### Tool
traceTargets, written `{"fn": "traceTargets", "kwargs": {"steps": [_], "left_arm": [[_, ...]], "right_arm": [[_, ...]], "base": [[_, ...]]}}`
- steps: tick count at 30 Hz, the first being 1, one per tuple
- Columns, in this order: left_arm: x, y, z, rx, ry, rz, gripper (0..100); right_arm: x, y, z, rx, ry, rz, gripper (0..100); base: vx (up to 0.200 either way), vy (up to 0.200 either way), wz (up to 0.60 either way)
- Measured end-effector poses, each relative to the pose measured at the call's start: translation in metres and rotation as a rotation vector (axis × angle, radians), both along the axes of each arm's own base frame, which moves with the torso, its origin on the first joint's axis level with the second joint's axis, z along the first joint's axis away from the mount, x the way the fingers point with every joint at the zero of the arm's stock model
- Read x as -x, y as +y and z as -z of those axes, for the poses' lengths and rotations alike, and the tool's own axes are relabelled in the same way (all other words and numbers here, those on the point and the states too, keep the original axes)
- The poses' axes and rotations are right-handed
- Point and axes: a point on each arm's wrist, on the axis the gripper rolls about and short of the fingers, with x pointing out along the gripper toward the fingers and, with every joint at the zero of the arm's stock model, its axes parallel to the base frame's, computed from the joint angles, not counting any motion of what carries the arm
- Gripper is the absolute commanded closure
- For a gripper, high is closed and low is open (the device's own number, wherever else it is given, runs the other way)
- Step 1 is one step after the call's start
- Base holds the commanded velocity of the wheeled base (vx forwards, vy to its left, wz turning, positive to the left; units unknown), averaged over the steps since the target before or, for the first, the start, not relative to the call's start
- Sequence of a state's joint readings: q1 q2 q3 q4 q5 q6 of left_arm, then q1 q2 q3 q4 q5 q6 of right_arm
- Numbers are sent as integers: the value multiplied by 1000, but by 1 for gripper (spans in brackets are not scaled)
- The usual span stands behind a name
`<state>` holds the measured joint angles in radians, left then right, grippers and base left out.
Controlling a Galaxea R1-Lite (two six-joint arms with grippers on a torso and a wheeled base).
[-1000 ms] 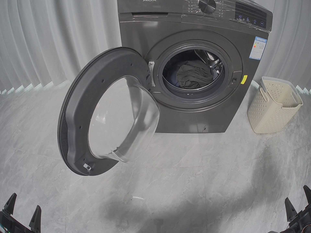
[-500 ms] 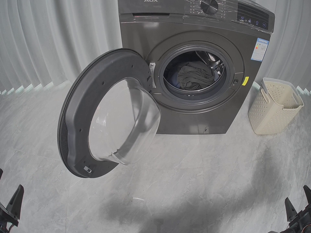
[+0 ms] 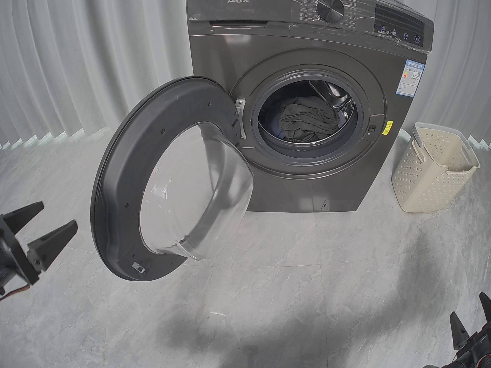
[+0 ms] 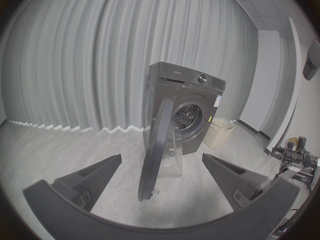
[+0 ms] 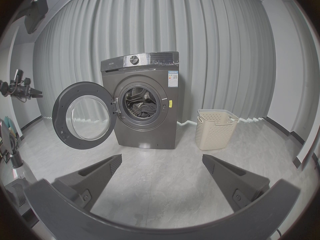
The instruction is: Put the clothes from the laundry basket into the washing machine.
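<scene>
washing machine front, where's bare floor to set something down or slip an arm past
Widest bare floor lies in front of the washing machine, between the open door and the laundry basket. A narrower strip runs between machine and basket. It is tight by the door's edge, near the left gripper, and the drum mouth already holds clothes.

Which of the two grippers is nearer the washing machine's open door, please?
The left gripper, open, beside the outer edge of the door; the right gripper, also open, sits low, far from it.
</scene>
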<state>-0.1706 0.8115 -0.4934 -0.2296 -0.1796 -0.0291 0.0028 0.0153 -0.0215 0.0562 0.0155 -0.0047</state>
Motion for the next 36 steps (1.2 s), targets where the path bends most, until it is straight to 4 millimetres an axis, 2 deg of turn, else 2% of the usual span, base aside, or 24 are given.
{"fn": "traceTargets", "kwargs": {"steps": [7, 14, 25, 32, 36], "left_arm": [[-52, -12, -10, 1, 18, 68, 0], [-83, -22, -8, -7, 69, 127, 0], [-91, -50, -2, -11, 117, 288, 0], [-80, -69, -2, 39, 143, 389, 0], [-75, -70, -1, 43, 144, 394, 0]], "right_arm": [[0, 0, 0, 1, 0, 0, 0], [0, 0, 0, 1, 0, 1, 0], [0, 0, 0, 1, 0, 0, 0], [0, 0, 0, 1, 0, -1, 0], [0, 0, 0, 1, 0, 0, 0]], "base": [[0, 0, 0], [0, 0, 0], [0, 0, 0], [0, 0, 0], [0, 0, 0]]}}
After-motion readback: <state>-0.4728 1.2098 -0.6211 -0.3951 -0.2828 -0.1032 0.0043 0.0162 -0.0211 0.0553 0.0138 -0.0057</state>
